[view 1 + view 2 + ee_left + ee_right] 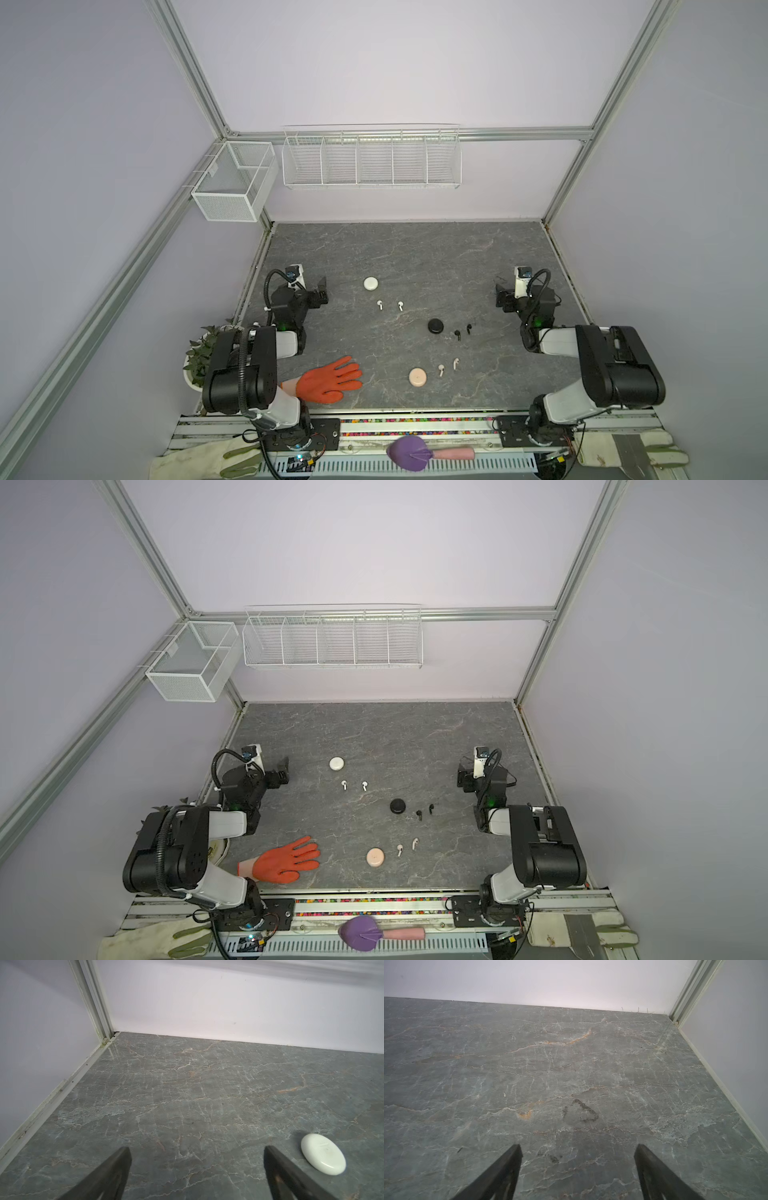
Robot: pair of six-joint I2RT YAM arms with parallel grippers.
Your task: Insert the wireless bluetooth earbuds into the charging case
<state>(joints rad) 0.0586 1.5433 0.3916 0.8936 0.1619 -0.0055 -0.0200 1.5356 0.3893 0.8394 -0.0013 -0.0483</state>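
The earbuds [379, 305] are too small in both top views to tell left bud from right, and the left arm [241, 374] hides much of the plant [198, 357] and the cuff end of the glove [332, 380] at the bench [415, 257]'s near left corner.

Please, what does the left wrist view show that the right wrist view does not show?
Only the left wrist view: the white round case, lying beside the left claw. Only the right wrist view: dark marks on the table ahead of the right claw. Both: an open, empty claw over the grey table, and a pale wall behind.
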